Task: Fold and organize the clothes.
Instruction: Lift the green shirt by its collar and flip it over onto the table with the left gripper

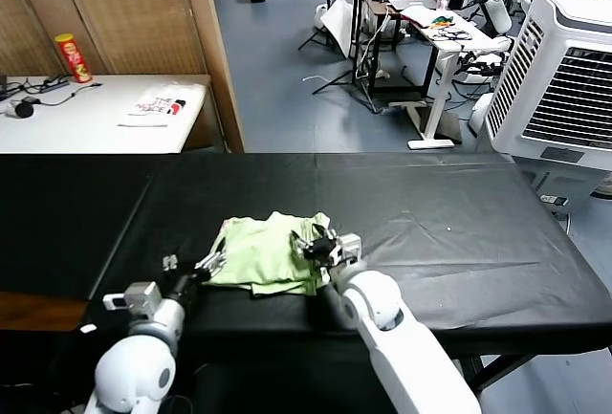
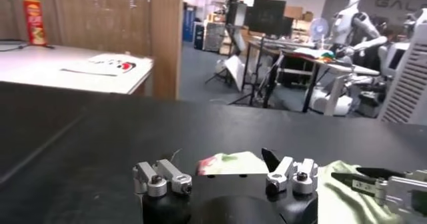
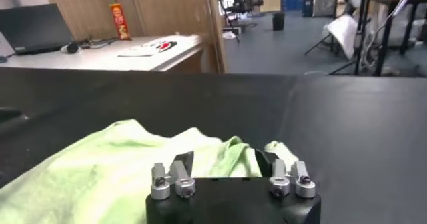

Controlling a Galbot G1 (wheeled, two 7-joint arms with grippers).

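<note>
The clothes are one pale green shirt (image 1: 268, 256), lying folded into a rough rectangle near the front edge of the black table (image 1: 459, 242). My left gripper (image 1: 212, 263) is at the shirt's left edge, open. In the left wrist view that gripper (image 2: 223, 162) has the shirt's edge with a pink print (image 2: 227, 164) just ahead of its fingers. My right gripper (image 1: 316, 242) is low over the shirt's right edge. In the right wrist view it (image 3: 223, 162) stands open, with a raised fold of the green shirt (image 3: 100, 172) between its dark fingers (image 3: 185, 162).
Behind the black table on the left is a white table with a red can (image 1: 72, 57) and a white folded item with red and black print (image 1: 158, 105). A wooden partition (image 1: 206, 41) rises beside it. A white air cooler (image 1: 564, 79) stands at the far right.
</note>
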